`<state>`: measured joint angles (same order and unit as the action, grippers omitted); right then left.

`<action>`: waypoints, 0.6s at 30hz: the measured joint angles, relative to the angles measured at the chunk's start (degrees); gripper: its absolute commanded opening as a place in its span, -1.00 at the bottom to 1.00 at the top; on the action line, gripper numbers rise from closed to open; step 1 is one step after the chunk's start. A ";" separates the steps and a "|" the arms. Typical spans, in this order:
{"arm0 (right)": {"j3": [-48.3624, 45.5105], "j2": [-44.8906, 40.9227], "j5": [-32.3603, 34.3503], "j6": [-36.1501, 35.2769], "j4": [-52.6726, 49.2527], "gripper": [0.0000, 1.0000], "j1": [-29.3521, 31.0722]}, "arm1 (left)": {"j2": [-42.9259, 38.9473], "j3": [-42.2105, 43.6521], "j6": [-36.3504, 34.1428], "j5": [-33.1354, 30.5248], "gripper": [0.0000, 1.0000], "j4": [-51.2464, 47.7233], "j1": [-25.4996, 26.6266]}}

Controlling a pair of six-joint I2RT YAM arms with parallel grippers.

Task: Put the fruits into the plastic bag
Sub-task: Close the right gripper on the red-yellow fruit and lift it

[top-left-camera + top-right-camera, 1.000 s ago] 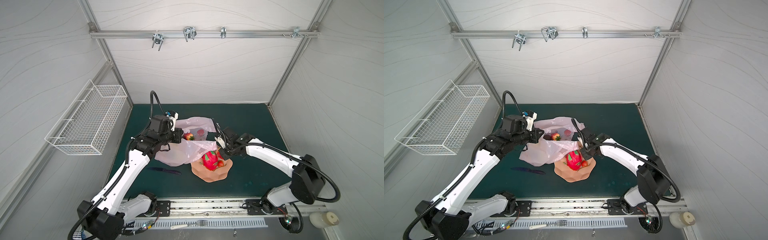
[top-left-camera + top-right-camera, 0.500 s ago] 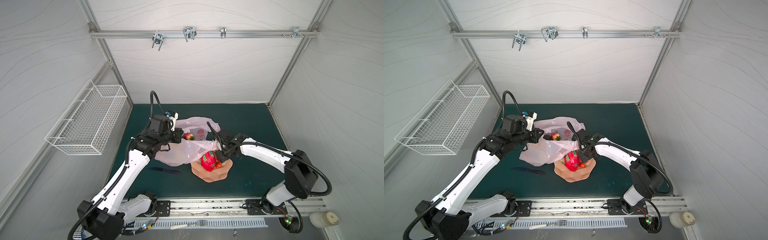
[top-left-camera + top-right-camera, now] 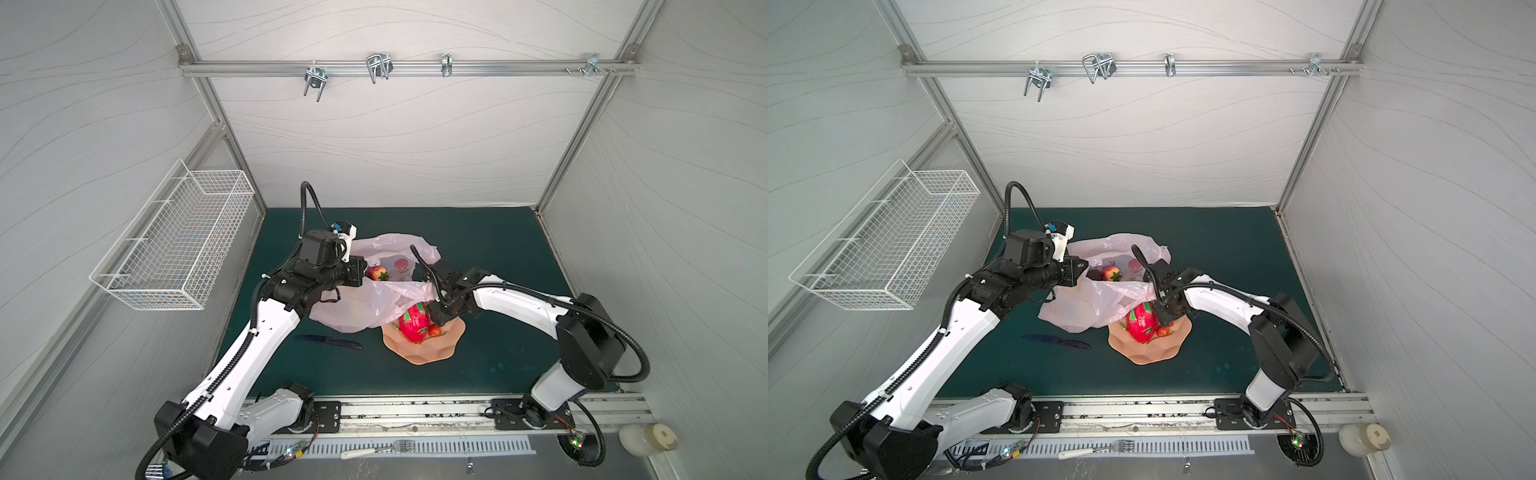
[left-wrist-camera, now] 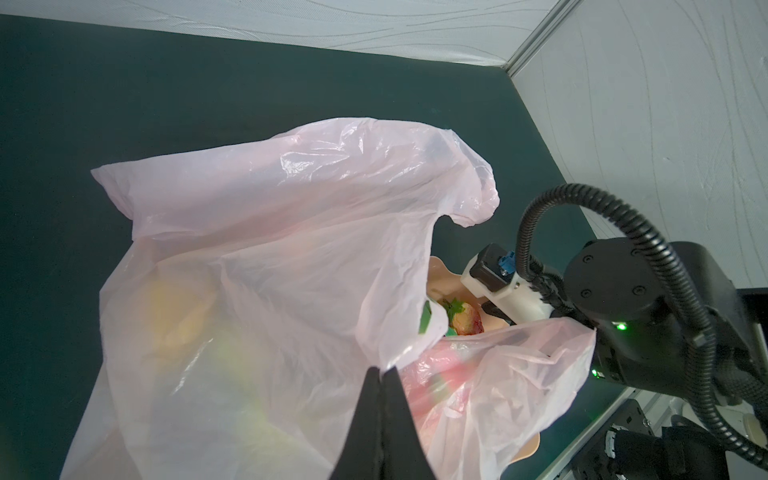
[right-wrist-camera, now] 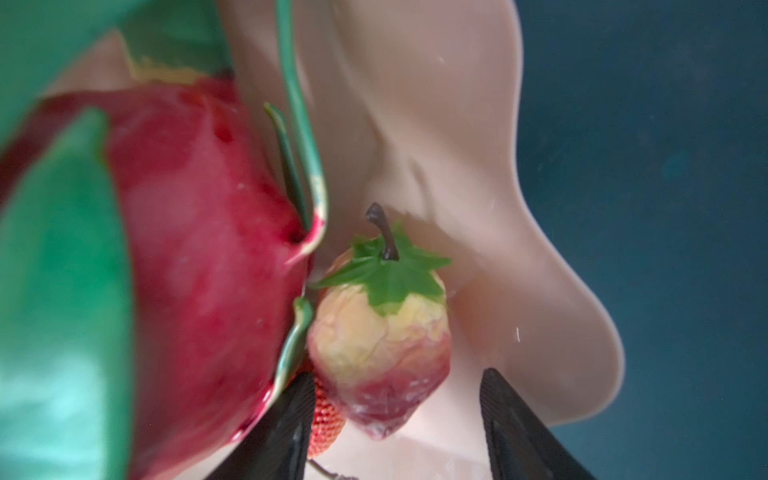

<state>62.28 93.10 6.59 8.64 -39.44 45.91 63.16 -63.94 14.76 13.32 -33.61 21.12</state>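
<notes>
Right end effector (image 5: 397, 372) hangs low inside the peach bowl (image 5: 478, 208), jaws spread and empty, one finger on either side of a pale strawberry (image 5: 382, 332) with no visible contact. It reads as lining up a pinch. Dragon fruit (image 5: 199, 257) lies in the same bowl, pressed against that strawberry, so clearance on that side is tight. Left end effector (image 4: 380, 370) is clenched on the rim of the plastic bag (image 4: 291, 232), holding that edge up so the mouth gapes toward the bowl. The bag rests on the counter (image 3: 498, 257) just behind the bowl, with its near flap draped over the bowl's far rim. A second strawberry (image 3: 377, 273) already sits inside the bag, and blurred yellow-green shapes show through the film in the left wrist view. Judgement: task partly done, since the bowl's fruits are not yet moved. Risk: the closing finger may snag a dragon fruit scale, or the slack flap may fall across the opening.
</notes>
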 measured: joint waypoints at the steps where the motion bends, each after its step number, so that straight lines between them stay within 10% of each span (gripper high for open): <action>1: -0.11 0.20 -0.02 0.11 0.07 0.29 0.00 | 0.00 0.00 0.00 0.00 -1.00 0.00 0.00; 18: -0.74 1.46 -1.40 3.98 2.38 -0.39 0.00 | -0.04 0.00 -0.02 0.00 -1.00 -0.04 0.00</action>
<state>61.54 94.56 5.19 12.62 -37.06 45.91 63.11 -63.94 14.74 13.32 -33.65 21.12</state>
